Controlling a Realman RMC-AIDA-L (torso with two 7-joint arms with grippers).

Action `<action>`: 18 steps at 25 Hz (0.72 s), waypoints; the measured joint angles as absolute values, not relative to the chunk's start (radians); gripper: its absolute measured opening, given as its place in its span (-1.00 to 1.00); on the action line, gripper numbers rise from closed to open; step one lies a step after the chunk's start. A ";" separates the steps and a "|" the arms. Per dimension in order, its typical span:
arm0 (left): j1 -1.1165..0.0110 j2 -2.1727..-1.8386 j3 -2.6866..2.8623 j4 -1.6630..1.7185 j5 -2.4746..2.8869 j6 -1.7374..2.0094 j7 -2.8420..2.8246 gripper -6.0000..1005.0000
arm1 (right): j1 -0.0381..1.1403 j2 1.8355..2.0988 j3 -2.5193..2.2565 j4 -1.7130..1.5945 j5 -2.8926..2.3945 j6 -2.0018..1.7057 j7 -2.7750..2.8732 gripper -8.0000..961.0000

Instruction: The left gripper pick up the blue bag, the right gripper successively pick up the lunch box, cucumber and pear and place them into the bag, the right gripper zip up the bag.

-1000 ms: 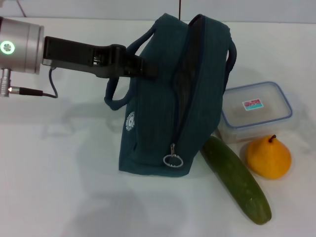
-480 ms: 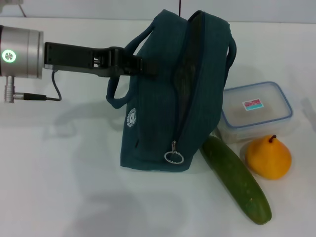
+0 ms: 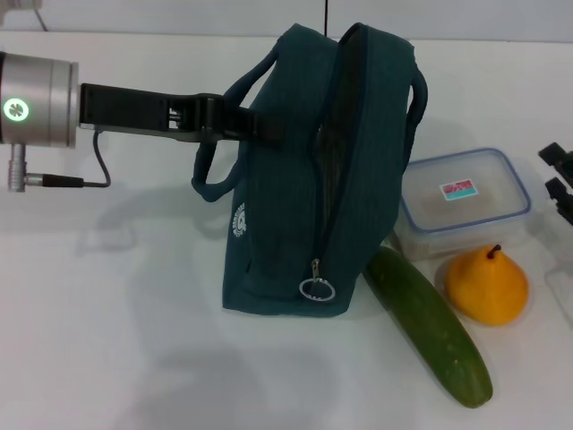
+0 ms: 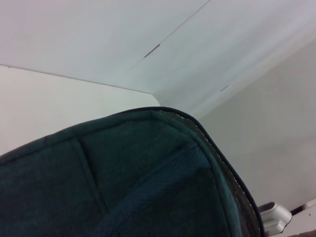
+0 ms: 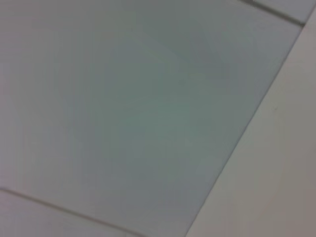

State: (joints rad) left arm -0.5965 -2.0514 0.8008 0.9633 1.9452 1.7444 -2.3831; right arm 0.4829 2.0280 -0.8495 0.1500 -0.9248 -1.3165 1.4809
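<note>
Cucumber lies diagonally beside upright blue bag.

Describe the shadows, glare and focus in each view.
Head view: even light, sharp; the dark teal-blue fabric bag throws soft grey shadows on the white table, faint sheen on the clear plastic lunch box. Left wrist view: bag fabric fills the lower part of the frame, dim and soft. Right wrist view: blurred pale surfaces only, no object.
</note>
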 joint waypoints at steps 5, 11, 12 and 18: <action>-0.595 -2.051 0.801 0.951 1.945 1.743 -2.373 -0.86 | 0.509 2.028 -0.845 0.157 -0.951 -1.309 1.488 0.69; -0.591 -2.051 0.801 0.947 1.944 1.742 -2.363 -0.86 | 0.520 2.028 -0.846 0.157 -0.981 -1.308 1.520 0.69; -0.591 -2.051 0.801 0.945 1.943 1.743 -2.362 -0.86 | 0.523 2.028 -0.846 0.157 -0.985 -1.308 1.521 0.69; -0.591 -2.051 0.801 0.940 1.940 1.743 -2.354 -0.86 | 0.526 2.028 -0.845 0.158 -0.989 -1.313 1.522 0.69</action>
